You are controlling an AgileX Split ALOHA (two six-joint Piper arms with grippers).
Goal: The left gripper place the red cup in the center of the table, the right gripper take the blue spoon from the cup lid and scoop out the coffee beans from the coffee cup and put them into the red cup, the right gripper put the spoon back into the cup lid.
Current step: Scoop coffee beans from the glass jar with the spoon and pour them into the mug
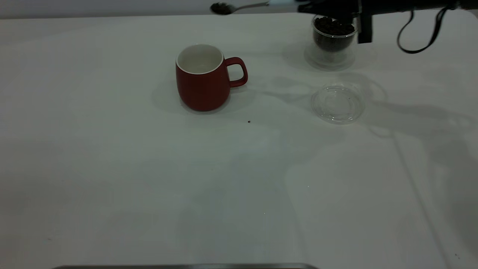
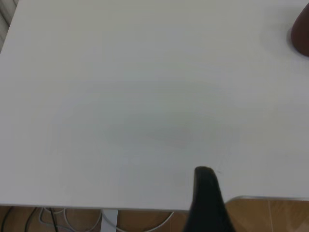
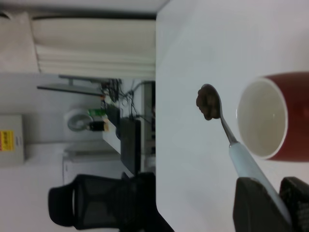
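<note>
Exterior view: right gripper (image 1: 317,6), at the table's (image 1: 112,168) far edge above the coffee cup (image 1: 333,35), is clamped on the spoon (image 1: 239,7), held level and loaded with coffee beans (image 1: 220,7), its bowl beyond the red cup (image 1: 203,77) and not over the white, bean-free inside. Coffee cup holds a dark heap of beans; the lid (image 1: 338,102) lies flat just in front of it, well right of the red cup, nothing between. Left gripper (image 2: 207,193) hangs near the table's edge, far from the red cup; its fingers are parted.
</note>
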